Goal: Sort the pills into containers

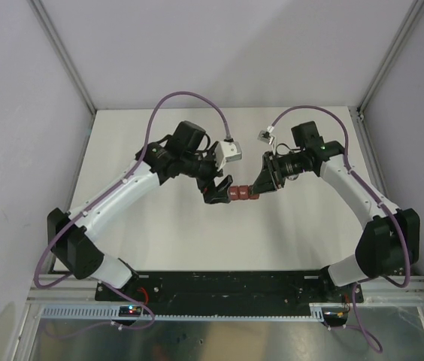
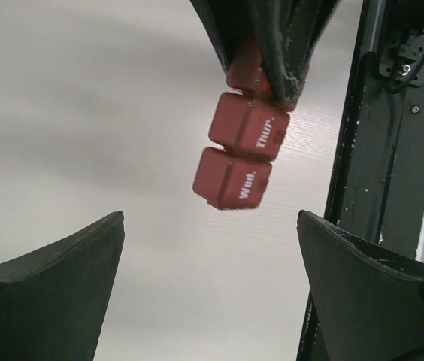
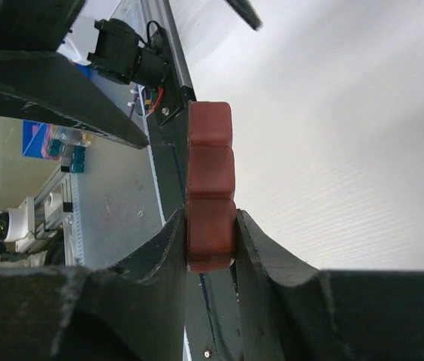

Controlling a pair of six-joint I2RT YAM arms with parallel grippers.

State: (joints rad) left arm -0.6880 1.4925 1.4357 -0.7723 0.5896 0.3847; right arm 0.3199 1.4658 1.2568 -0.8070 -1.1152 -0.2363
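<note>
Okay: right gripper (image 3: 210, 229) clenched on end compartment of red pill box (image 3: 210, 162), strip sticking out toward left arm, apparently lifted off white table (image 1: 302, 233). Left gripper (image 2: 208, 222) fully released, jaws wide, just short of free "Wed." end. Likely step: open lid. Advice: square left fingertip on lid edge, approach slow, keep right clamp firm so strip doesn't pivot.

Left end effector (image 2: 210, 226) wide open, right end effector (image 3: 210, 218) in tight pinch.
</note>
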